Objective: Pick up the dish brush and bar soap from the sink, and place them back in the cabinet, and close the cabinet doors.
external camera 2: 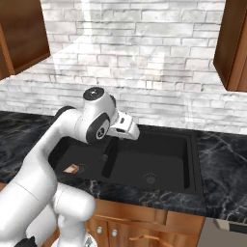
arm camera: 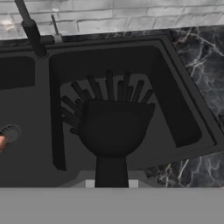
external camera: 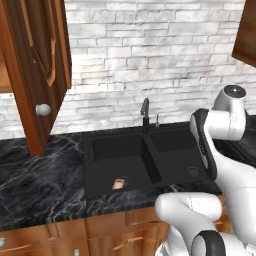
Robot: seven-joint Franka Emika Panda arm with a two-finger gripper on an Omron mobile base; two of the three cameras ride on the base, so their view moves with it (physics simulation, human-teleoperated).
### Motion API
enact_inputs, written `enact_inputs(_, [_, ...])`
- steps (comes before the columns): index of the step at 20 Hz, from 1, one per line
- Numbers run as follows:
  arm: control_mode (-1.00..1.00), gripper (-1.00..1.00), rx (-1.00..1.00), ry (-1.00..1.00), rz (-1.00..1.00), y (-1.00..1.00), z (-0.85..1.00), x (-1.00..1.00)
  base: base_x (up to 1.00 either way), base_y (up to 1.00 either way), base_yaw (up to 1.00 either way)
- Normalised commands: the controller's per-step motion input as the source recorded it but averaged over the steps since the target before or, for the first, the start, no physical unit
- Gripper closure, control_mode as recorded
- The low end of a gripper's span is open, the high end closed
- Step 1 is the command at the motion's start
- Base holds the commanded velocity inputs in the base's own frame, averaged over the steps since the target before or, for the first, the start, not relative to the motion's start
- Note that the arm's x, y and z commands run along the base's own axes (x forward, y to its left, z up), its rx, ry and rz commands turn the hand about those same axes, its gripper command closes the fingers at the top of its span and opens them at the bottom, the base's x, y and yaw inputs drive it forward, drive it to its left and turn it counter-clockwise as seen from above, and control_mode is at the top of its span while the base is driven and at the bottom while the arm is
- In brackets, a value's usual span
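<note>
Black double-basin sink (external camera: 95,170) set in a black marble desk (external camera: 35,175), seen from just behind the robot. A dark grey faucet (external camera: 145,114) rises at the back rim, on the divider between the two basins, in front of a whitewashed brick wall (external camera: 150,50).

Left basin: a small pinkish-red bar soap (external camera: 119,184) lies on the floor, just beside the round drain; in the right base view the same soap (external camera 2: 71,168) sits at the near left corner of that basin. Right basin: a round drain (external camera 2: 151,178) lies in its floor, with nothing resting on it.

The hand (arm camera: 111,181) hangs above the right basin, its two dark fingers pressed narrowly onto the thin handle of the slim black dish brush (arm camera: 111,127); the fanned bristle head points away from the camera, over the basin.

Upper left: a tall reddish-brown wooden cabinet door (external camera: 35,75) with a round silver knob (external camera: 43,109) stands swung open over the desk. Whether anything lies on the cabinet shelf cannot be told. A second wooden wall cabinet (external camera 2: 234,43) hangs at the upper right.
</note>
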Motion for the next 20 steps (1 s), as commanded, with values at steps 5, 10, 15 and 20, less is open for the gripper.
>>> enact_inputs(5, [-1.0,1.0,0.0,0.0,0.0,0.36,0.47,-0.29,0.0,0.0,0.0])
enact_inputs(10, [-1.0,1.0,0.0,0.0,0.0,0.37,0.37,-0.19,0.0,0.0,0.0])
enact_inputs(15, [-1.0,1.0,0.02,0.0,0.01,0.35,0.27,-0.18,0.0,0.0,0.0])
enact_inputs(20, [-1.0,1.0,0.0,0.0,0.05,0.41,0.25,-0.17,0.0,0.0,0.0])
